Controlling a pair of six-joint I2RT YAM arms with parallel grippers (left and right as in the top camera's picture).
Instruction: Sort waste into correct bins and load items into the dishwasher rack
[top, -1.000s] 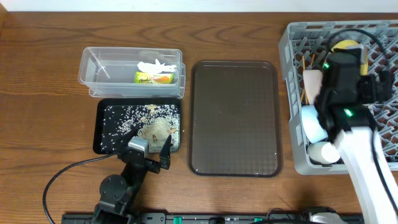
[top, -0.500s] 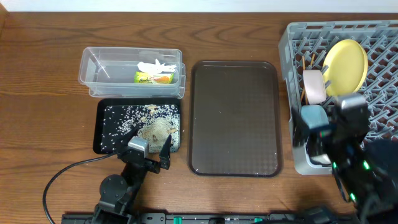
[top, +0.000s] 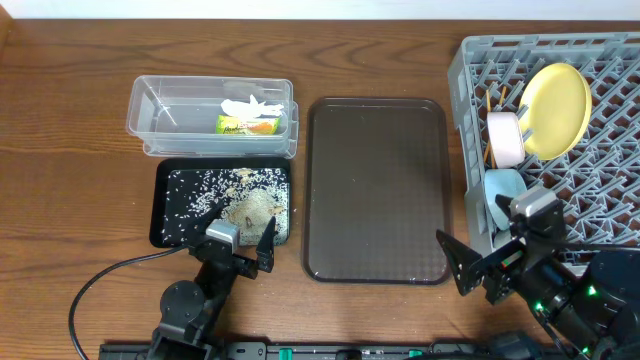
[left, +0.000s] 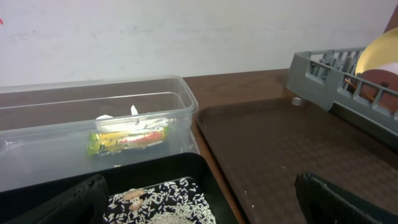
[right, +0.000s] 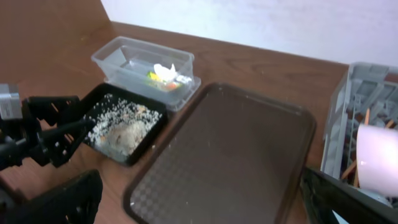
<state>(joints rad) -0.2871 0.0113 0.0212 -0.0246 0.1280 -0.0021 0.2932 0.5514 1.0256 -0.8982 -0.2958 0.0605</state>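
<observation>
Overhead: the right pincer (top: 478, 272) is raised by the dishwasher rack's near left corner, jaws wide and holding nothing. 1 plate (top: 558, 97), the white bowl (top: 505, 138), the blue bowl (top: 503, 193) and 2 chopsticks (top: 489, 105) sit in the rack.

Left wrist: the left pincer (left: 199, 193) gapes wide over the black tray (left: 155, 165) of rice (left: 168, 202). The wrapper (left: 127, 140) lies in the clear tub (left: 186, 102).

Right wrist: wide jaws, nothing between them. Sorting and loading look finished.

One rack (top: 462, 120) held one plate (top: 556, 96), one white bowl (top: 505, 138), one blue bowl (top: 503, 192) and two chopsticks (top: 489, 105). Alongside sat one tub (top: 135, 110), one black tray (top: 158, 205) and one brown tray (top: 375, 190).
</observation>
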